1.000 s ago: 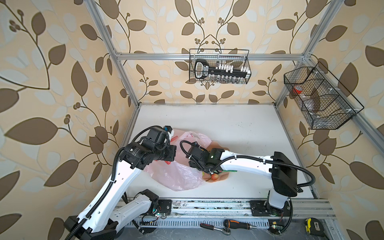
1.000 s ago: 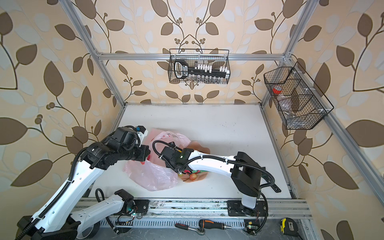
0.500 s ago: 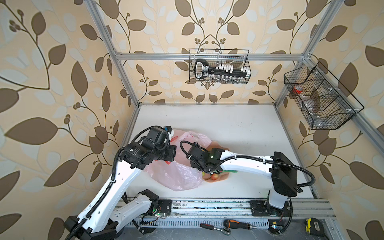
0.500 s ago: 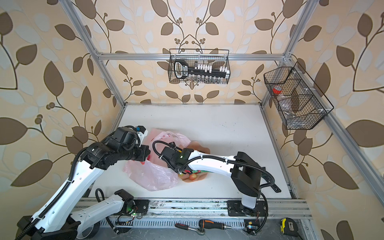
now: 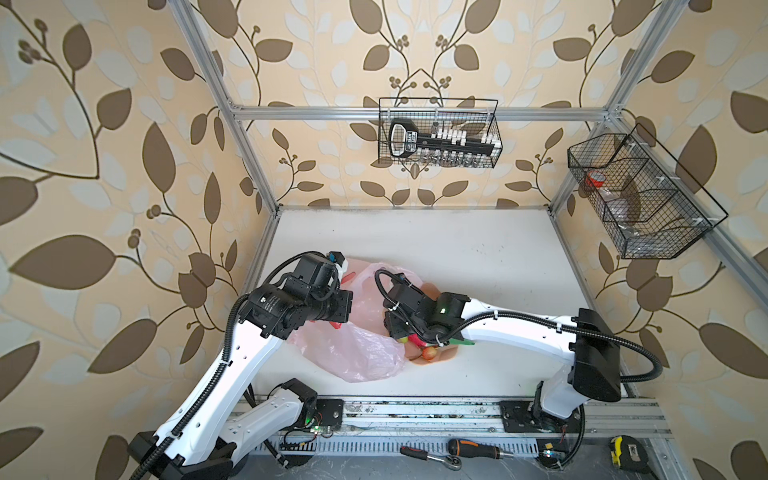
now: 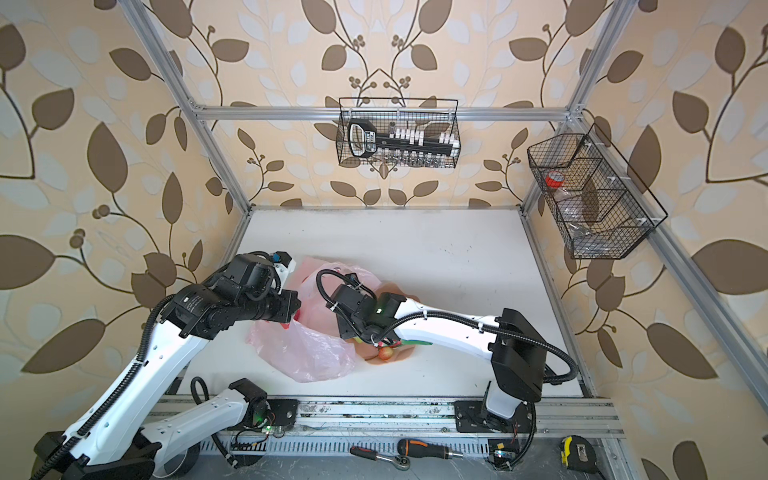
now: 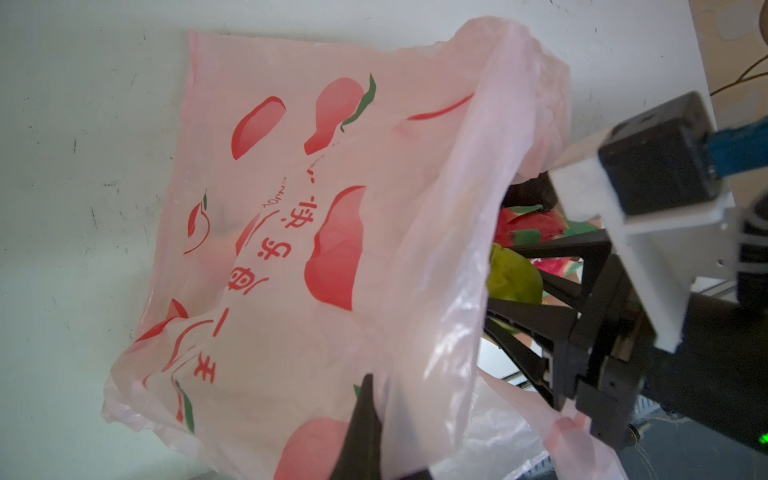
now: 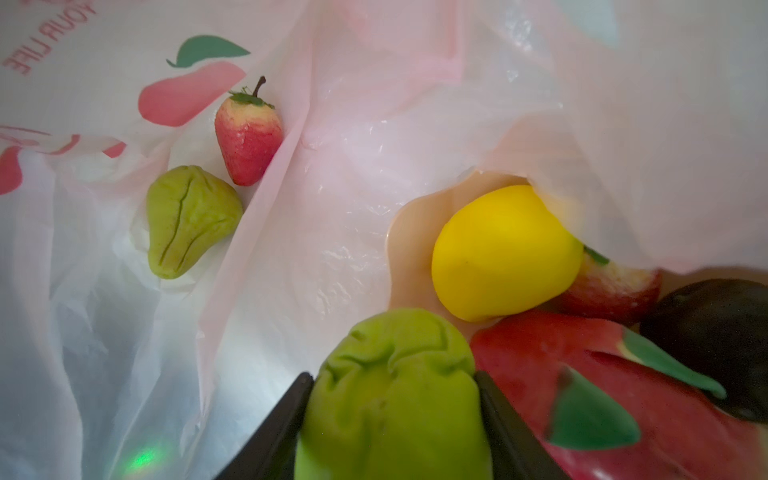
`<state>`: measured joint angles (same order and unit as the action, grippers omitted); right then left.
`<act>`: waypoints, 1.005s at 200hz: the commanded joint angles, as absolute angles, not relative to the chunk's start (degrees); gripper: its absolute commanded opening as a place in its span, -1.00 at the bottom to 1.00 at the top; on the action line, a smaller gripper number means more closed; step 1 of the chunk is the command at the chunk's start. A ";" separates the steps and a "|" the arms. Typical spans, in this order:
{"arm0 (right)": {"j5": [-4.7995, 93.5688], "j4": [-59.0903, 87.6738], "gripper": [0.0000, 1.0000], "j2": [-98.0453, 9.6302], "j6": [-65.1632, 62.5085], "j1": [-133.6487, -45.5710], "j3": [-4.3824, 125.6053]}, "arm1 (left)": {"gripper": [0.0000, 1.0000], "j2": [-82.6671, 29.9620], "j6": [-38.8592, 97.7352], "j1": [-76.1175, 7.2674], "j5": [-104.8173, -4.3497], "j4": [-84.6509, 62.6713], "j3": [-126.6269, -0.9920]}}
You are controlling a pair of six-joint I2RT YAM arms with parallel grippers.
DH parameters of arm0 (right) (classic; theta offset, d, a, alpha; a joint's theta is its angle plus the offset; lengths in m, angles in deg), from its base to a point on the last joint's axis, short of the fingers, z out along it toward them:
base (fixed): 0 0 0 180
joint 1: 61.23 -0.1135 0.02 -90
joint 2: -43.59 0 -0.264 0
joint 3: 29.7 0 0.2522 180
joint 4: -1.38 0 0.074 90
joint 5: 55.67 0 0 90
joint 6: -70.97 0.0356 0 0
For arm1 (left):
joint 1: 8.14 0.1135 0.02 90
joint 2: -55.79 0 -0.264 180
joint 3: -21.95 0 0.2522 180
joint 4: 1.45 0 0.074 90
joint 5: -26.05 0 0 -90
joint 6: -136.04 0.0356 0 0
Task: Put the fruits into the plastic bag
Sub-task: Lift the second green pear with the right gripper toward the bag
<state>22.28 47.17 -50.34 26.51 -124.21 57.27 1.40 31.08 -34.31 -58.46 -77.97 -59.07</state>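
Observation:
The pink plastic bag (image 5: pixel 365 353) (image 7: pixel 291 249) lies on the white table with its mouth lifted. My left gripper (image 7: pixel 374 386) is shut on the bag's upper edge and holds it up. Both fingers of my right gripper (image 8: pixel 391 376) press on a green pear (image 8: pixel 390 415) at the bag's mouth, above the plate (image 8: pixel 411 232). A strawberry (image 8: pixel 248 133) and another green pear (image 8: pixel 187 220) lie inside the bag. On the plate sit the yellow lemon (image 8: pixel 503 253), the dragon fruit (image 8: pixel 540 374), a dark plum (image 8: pixel 715 324) and a red piece (image 8: pixel 615 291).
The peach plate (image 5: pixel 446 355) sits right of the bag, mostly under the right arm. Wire baskets hang on the back wall (image 5: pixel 438 133) and right wall (image 5: pixel 640 199). A screwdriver (image 5: pixel 478 449), ratchet (image 5: pixel 428 455) and tape measure (image 5: pixel 627 451) lie beyond the front rail.
The right gripper's jaws have narrowed onto the green pear. The right gripper has risen a little, and the left gripper still holds the bag's edge.

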 commanded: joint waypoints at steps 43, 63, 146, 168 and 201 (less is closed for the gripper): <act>32.77 25.08 -0.30 -38.73 37.64 -119.10 41.14 | -1.00 1.21 32.07 -34.07 -58.07 -78.23 -60.85; 33.24 25.71 -0.30 -38.62 37.44 -118.76 41.48 | -1.00 1.05 32.10 -34.06 -58.13 -78.32 -61.06; 36.82 19.56 -0.30 -39.14 41.32 -118.52 39.41 | -1.00 1.21 32.06 -34.06 -57.87 -78.27 -60.89; 38.17 16.85 -0.30 -40.46 42.76 -118.60 39.47 | -1.00 1.39 31.91 -34.06 -57.19 -78.15 -60.87; 39.32 15.15 -0.30 -42.72 44.06 -118.68 40.39 | -1.00 1.41 31.69 -34.07 -56.80 -78.05 -61.11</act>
<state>37.58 17.56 -40.74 41.70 -118.70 40.29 0.87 31.08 -34.31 -57.96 -77.97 -59.12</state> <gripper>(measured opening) 0.541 0.046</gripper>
